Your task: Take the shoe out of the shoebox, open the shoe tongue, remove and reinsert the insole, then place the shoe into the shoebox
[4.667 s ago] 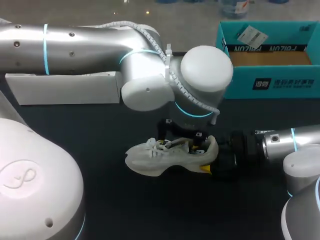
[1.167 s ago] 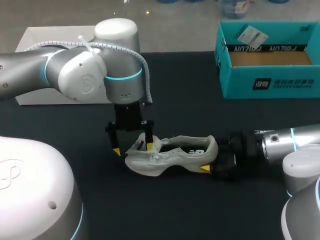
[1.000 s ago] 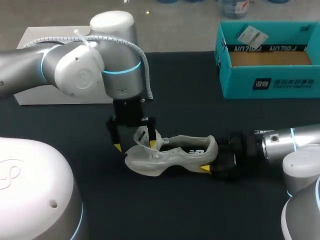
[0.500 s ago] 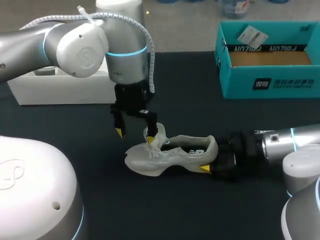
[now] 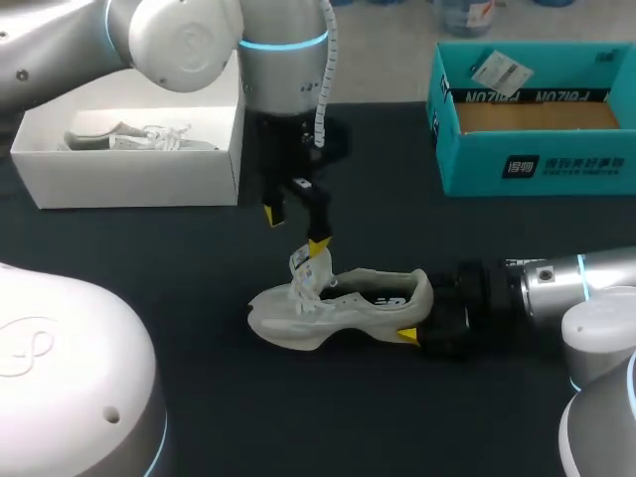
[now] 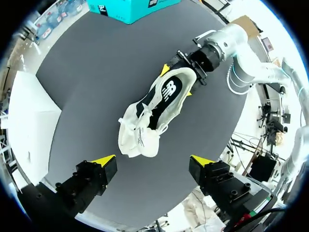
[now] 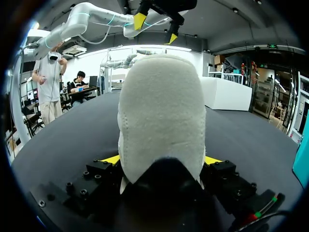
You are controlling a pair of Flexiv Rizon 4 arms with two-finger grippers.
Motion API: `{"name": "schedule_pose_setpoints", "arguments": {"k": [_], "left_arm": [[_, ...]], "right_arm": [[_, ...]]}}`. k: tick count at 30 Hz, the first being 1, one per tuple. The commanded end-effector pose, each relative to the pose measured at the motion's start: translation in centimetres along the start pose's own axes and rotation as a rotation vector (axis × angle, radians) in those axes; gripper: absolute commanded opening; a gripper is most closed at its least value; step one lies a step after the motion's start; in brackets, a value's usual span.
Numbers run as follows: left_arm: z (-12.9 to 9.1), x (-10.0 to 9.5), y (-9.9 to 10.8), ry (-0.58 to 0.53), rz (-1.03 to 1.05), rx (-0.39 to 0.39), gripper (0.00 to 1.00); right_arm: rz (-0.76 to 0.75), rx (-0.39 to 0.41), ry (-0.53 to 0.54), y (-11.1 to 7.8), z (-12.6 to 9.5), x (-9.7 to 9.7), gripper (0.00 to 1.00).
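From above, the left hand [image 5: 296, 229] hangs empty, fingers apart, just over the shoe [image 5: 338, 308] on the worktop [image 5: 199, 258]. Its wrist camera shows the shoe ahead, clear of both spread fingertips [image 6: 104, 160]. The right wrist camera shows the right hand [image 7: 162, 159] clamped on the heel.

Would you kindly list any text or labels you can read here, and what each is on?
Teal box front: white print, too small to read.
Its inner flap: dark print, upside down, blurred.
Paper tag in it: unreadable.
Shoe side: a logo mark, no readable words.
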State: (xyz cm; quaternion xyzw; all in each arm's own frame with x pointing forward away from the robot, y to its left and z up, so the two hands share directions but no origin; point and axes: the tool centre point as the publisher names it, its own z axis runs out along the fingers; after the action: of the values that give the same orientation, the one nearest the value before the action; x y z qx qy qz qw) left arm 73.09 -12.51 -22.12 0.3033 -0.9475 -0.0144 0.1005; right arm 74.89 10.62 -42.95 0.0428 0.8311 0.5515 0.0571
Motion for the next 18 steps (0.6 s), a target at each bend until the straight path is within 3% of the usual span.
{"name": "schedule_pose_setpoints", "arguments": {"k": [1,14,15,16,17,18], "left_arm": [[0.2,0.2,1.0,-0.026,0.147,0.114,1.00],[1.2,-0.3,0.8,-0.059,0.167,0.072,1.00],[1.3,-0.2,0.5,-0.071,0.178,0.072,0.85],[1.2,-0.1,0.2,-0.064,0.175,0.083,0.45],[1.2,0.0,-0.1,-0.080,0.186,0.093,0.17],[1.3,0.2,-0.3,-0.085,0.195,0.102,0.00]], "right_arm": [[0.000,0.002,0.000,-0.1,0.2,0.0,0.00],[0.000,0.002,0.000,-0.1,0.2,0.0,0.00],[0.000,0.002,0.000,-0.1,0.2,0.0,0.00],[0.000,0.002,0.000,-0.1,0.2,0.0,0.00],[0.000,0.002,0.000,-0.1,0.2,0.0,0.00],[0.000,0.002,0.000,-0.1,0.2,0.0,0.00]]}}
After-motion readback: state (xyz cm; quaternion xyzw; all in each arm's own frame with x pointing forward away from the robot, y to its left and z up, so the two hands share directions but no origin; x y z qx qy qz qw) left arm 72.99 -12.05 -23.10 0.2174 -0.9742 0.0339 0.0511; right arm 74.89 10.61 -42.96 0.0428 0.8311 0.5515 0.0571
